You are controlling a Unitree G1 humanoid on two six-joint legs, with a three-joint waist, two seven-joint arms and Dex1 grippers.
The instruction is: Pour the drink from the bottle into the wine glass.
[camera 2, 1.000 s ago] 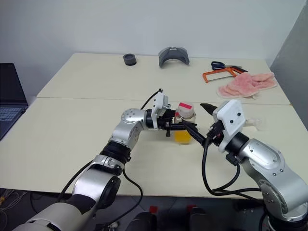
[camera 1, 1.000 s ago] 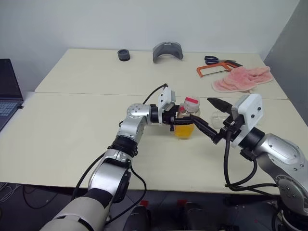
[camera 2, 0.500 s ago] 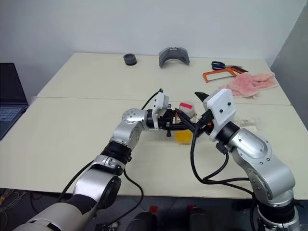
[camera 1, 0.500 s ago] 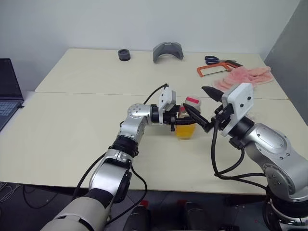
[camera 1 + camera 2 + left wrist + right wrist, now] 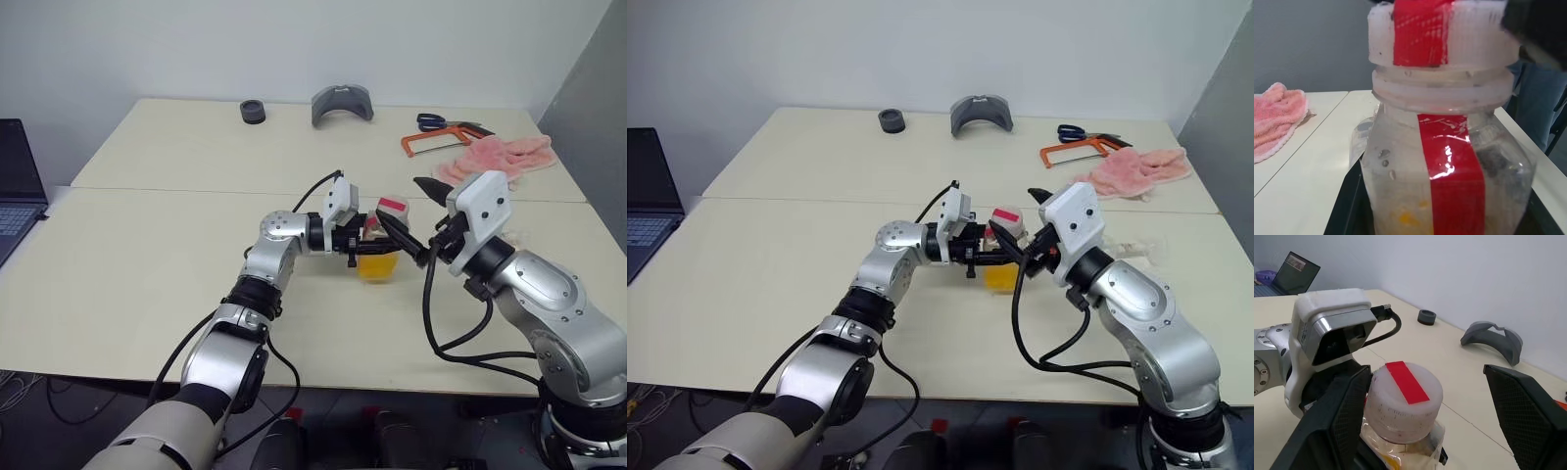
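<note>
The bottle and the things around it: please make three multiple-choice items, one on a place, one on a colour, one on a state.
1. Where does the pink towel lie?
A. far right of the table, beside the orange hacksaw
B. under the laptop
C. on the bottle

2. What colour is the strip on the bottle cap?
A. blue
B. red
C. green

3. How is the right gripper?
A. shut on the cap
B. shut on the towel
C. open, fingers either side of the cap

Key:
1 A: the towel lies by the hacksaw.
2 B: the cap of the bottle bears red.
3 C: the right gripper straddles the cap; the left gripper holds the bottle.
</note>
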